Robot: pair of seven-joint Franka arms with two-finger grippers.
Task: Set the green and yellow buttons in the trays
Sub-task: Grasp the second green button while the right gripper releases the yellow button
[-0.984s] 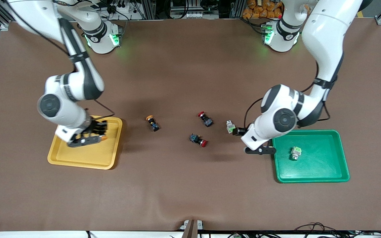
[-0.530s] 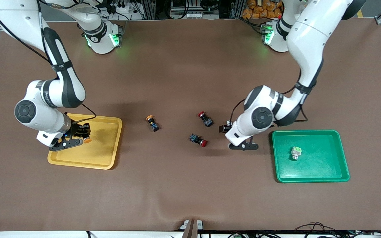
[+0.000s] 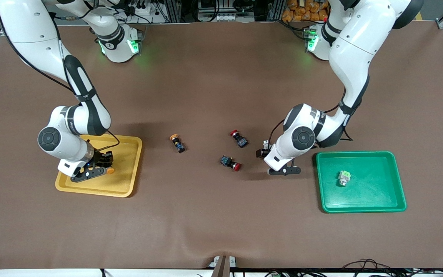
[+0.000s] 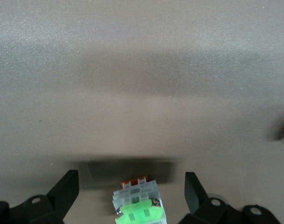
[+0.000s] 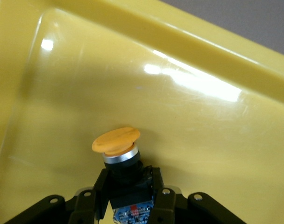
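My right gripper (image 3: 103,164) is shut on a black-and-blue button with an orange-yellow cap (image 5: 116,140) and holds it low over the floor of the yellow tray (image 3: 126,181). The fingers (image 5: 161,196) clamp the button's body. My left gripper (image 3: 264,151) is open and down at the table, its fingers (image 4: 67,191) either side of a whitish-grey button with a light green part (image 4: 138,205). A second green button (image 3: 343,178) lies in the green tray (image 3: 379,202). A second yellow-capped button (image 3: 177,142) lies on the table between the trays.
Two black switches with red caps (image 3: 239,139) (image 3: 230,162) lie on the brown table mat between the loose yellow button and my left gripper. The green tray's rim is close beside the left arm's wrist.
My left gripper has moved from the green tray's edge toward the table's middle and come down around the loose green button. My right gripper has shifted about over the yellow tray, still holding its button.
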